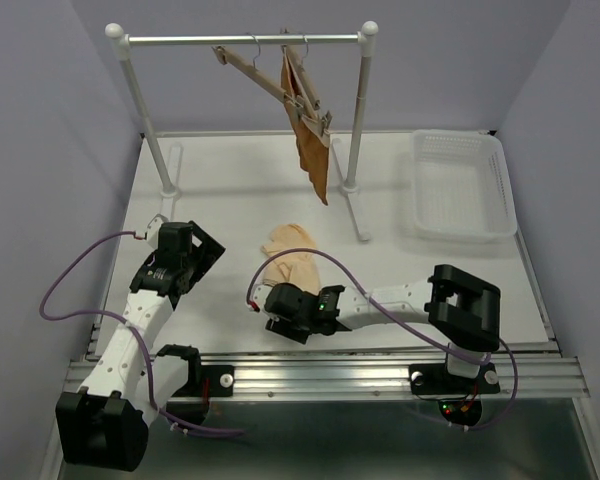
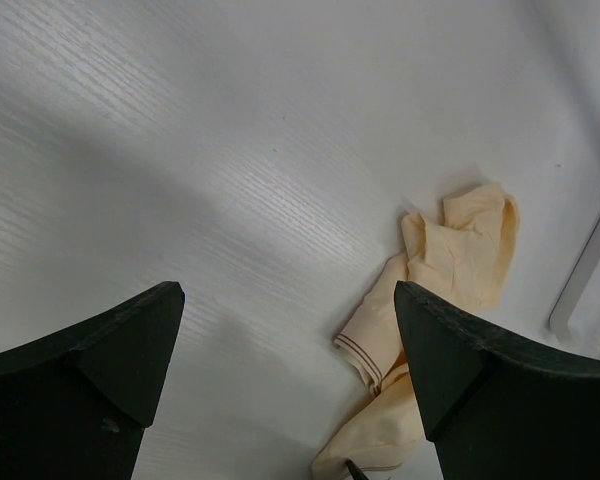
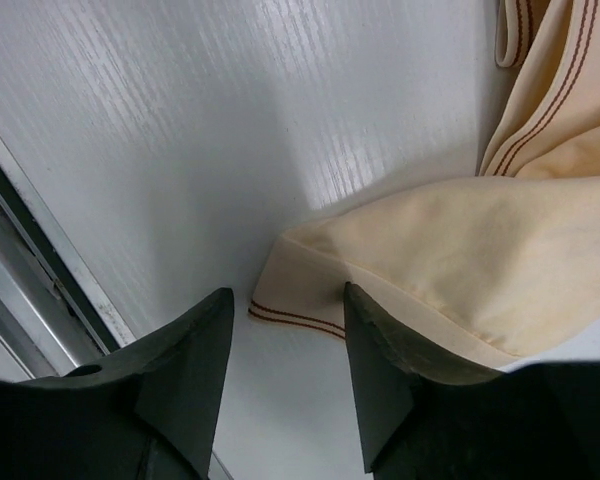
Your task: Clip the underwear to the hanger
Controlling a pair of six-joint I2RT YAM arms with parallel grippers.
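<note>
Right end effector sits low on the bench, jaws part-way apart astride the hem corner of the underwear, not clamped. Left end effector is released wide, left of the crumpled underwear. The hanger hangs on the far rail.

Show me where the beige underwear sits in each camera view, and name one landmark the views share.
Top external: underwear crumpled mid-table, toward the near edge.
Left wrist: underwear at lower right.
Right wrist: underwear fills the right side.
Shared landmark: the white table beneath it; the brown-stitched hem shows in both wrist views.
</note>
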